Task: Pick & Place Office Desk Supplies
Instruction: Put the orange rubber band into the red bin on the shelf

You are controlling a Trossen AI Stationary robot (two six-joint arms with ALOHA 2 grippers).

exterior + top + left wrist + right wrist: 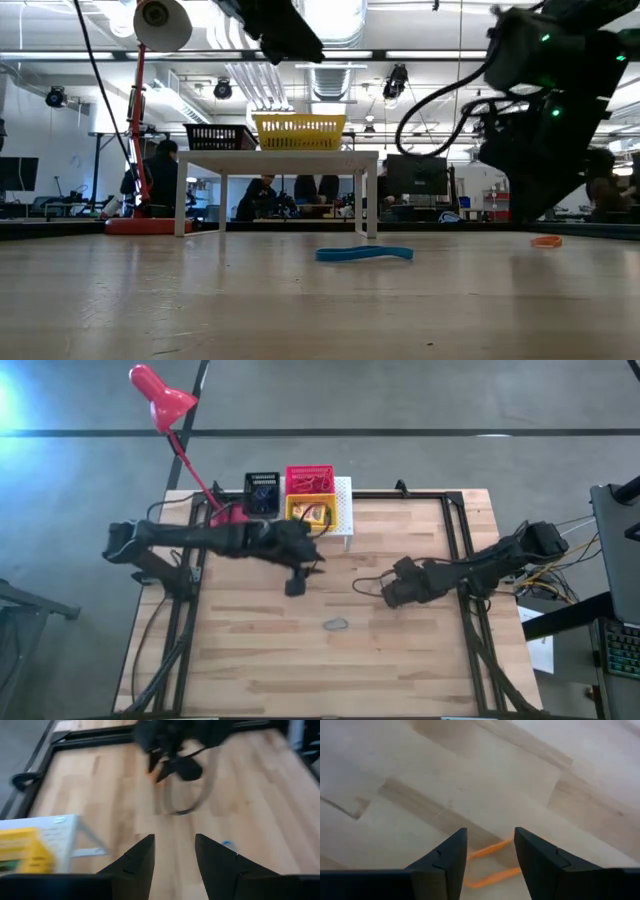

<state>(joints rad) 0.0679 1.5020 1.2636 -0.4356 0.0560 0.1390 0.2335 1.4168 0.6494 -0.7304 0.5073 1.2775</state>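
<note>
An orange rubber band (489, 864) lies flat on the wooden table, showing between and below the open fingers of my right gripper (490, 834), which tilts down over it right of the table's middle (385, 592). A blue band (365, 254) lies flat nearer the front edge. My left gripper (174, 840) hangs open and empty above the table's middle (297, 585). At the far edge a yellow basket (310, 510) sits on the white stand (343, 510), with a red basket (310, 480) and a black basket (263, 493) beside it.
A red desk lamp (160, 398) rises from the table's far left corner. A black frame (455, 530) runs along the table's edges. Bare wood spreads across the near half of the table. People sit in the room beyond the table in the low view.
</note>
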